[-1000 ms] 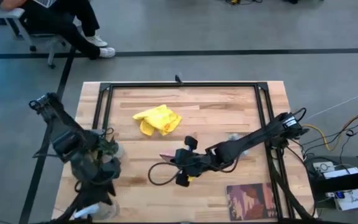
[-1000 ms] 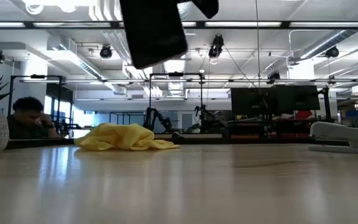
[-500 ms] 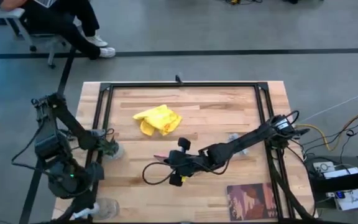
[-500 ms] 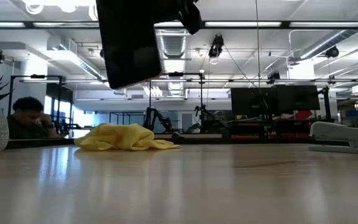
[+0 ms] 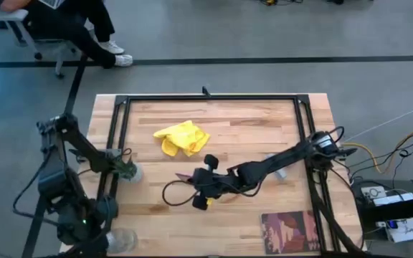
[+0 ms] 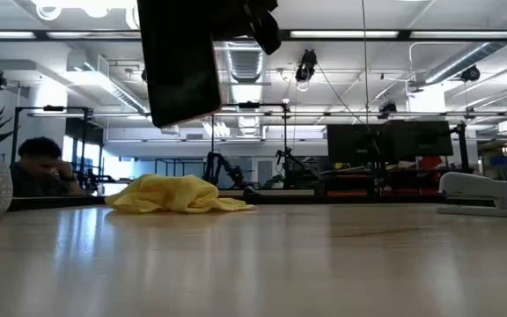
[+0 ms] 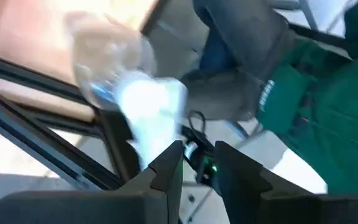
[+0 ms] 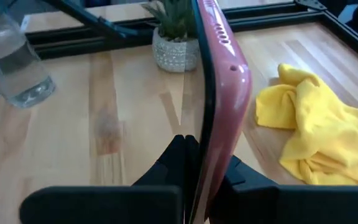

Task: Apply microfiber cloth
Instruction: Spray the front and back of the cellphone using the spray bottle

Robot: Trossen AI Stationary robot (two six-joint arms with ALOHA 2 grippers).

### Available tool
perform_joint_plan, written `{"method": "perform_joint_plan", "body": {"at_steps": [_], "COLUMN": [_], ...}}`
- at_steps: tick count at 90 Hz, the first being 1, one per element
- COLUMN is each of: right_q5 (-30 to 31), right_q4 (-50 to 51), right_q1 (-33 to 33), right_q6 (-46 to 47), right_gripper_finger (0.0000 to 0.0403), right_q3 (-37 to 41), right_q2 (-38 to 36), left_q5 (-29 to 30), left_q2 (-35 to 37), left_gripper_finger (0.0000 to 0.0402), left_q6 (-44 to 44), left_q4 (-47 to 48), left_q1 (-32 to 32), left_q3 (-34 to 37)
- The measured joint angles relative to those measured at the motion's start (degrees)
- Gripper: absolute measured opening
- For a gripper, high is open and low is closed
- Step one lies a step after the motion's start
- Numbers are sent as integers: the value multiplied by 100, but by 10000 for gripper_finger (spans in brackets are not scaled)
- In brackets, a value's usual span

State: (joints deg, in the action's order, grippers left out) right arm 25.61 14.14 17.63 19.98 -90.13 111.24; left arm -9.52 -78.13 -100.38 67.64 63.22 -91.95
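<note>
- The wooden table (image 5: 264,122) fills the middle of the high view; a black frame (image 5: 206,98) runs along its top edge and down both sides, boxing in the work area.
- Bare wood lies open in the upper right of the table and along the bottom centre, with nothing standing there.
- The right arm (image 5: 285,161) reaches in from the right edge toward the centre of the frame.
- The left arm (image 5: 67,186) sits at the lower left, over the table's left edge and outside the frame rail.
- A book (image 5: 290,231) lies at the table's lower right corner.
- The microfiber cloth (image 5: 182,137) lies crumpled on the wood, upper centre-left, well clear of every edge and just above the right gripper.
- The right gripper (image 5: 201,180) is at the centre, its fingers clamped on a phone (image 8: 219,93) in a pink case, held on edge above the table.
- A clear spray bottle (image 8: 11,65) stands near the left rail.
- A small potted plant (image 5: 126,170) stands just inside the left rail.
- The left gripper (image 7: 194,168) has its fingers a narrow gap apart, holding nothing.
</note>
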Motion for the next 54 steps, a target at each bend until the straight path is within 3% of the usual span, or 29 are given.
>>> {"method": "perform_joint_plan", "body": {"at_steps": [13, 30, 43, 54], "right_q5": [4, 3, -12, -14], "right_q4": [-64, -317, -306, -312], "right_q1": [-155, -307, -354, -366], "right_q6": [106, 108, 108, 108], "right_gripper_finger": [4, 4, 4, 4], "right_q3": [0, 0, 2, 2], "right_q2": [0, 0, 0, 0], "left_q5": [-85, -170, 291, 330], "left_q2": [-403, -934, -924, -915], "left_gripper_finger": [64, 60, 60, 61], "left_q6": [49, -21, 190, 500], "left_q4": [491, 2359, 1870, 1919], "left_q1": [155, 580, 677, 664], "left_q3": [-733, -1809, -1804, -1787]}}
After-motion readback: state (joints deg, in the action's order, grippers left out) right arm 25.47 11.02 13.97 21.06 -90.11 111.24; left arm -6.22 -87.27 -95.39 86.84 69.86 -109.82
